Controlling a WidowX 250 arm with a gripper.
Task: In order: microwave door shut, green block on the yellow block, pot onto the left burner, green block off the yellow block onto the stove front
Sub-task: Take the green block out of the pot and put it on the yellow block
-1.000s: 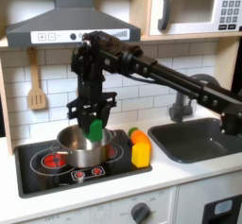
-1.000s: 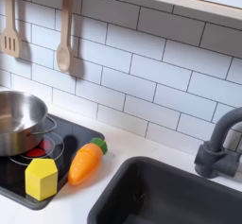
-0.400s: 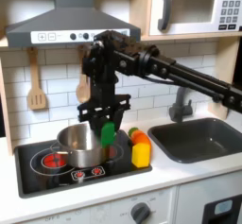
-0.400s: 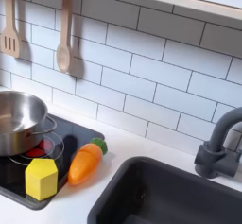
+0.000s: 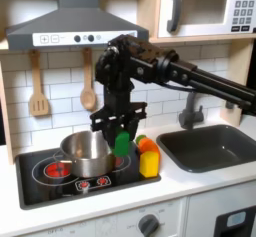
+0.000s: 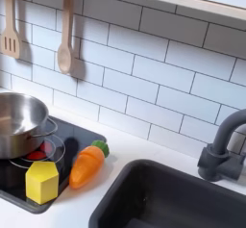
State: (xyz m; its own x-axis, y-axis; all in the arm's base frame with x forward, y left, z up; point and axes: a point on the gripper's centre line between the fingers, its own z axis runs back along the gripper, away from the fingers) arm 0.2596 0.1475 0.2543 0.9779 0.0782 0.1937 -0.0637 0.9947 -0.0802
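While fingers [image 5: 121, 133] clamp green block [image 5: 122, 145], pot [image 6: 19, 122] cut off by frame edge.

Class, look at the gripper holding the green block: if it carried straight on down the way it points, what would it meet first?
Probably the cooktop between the pot and the yellow block; depth is unclear. The gripper holds the green block.

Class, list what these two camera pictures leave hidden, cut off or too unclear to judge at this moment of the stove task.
1. Gripper fingertips: in the first exterior view, too small to show how they meet the small bright green block.
2. Shiny round steel pot: in the second exterior view, cut off by the left edge.
3. Burners: largely covered by the pot in both exterior views.
4. Orange toy carrot: in the first exterior view, mostly hidden behind the tall yellow block.
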